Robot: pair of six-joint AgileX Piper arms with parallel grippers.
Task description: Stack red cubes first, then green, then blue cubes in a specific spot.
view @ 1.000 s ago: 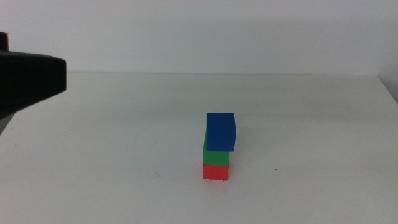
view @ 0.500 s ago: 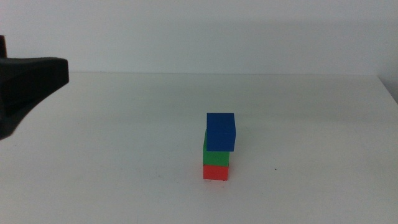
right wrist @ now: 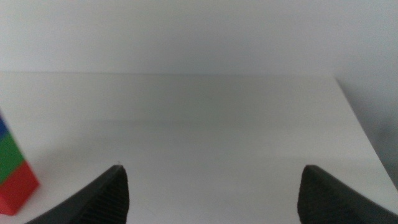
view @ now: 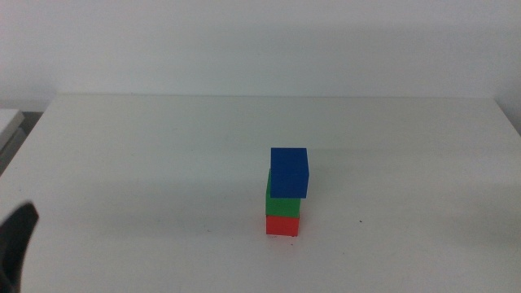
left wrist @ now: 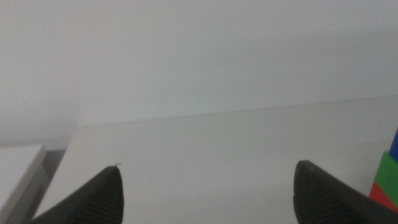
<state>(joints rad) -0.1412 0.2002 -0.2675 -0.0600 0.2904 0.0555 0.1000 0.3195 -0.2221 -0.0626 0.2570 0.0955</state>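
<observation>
While the three cubes stood as one column on the white bench (view: 146, 163), neither arm was in contact with them. The red cube (view: 282, 225) rested directly on the bench surface, roughly midway between the left and right edges and nearer the front edge than the far edge. The green cube (view: 281, 201) sat on top of the red cube, in line with it. The blue cube (view: 290, 172) sat on top of the green cube, offset slightly toward the right edge of the bench so that its right side overhung the green cube. A tiny dark scuff (view: 361, 220) marked the bench surface to the right of the column, apart from it.

The left pincer (left wrist: 208, 190) was positioned high near the front left corner of the bench, well apart from the column. Its jaws were spread wide with nothing between them. In the middle view only a dark tip (view: 16, 240) of it showed at the front left. In the left wrist view the column appeared only as a sliver at the picture's border.

The right pincer (right wrist: 211, 190) was out of the middle view. Its jaws were likewise spread wide and empty over bare bench surface. In the right wrist view the column stood off to one side, clear of both jaws.
</observation>
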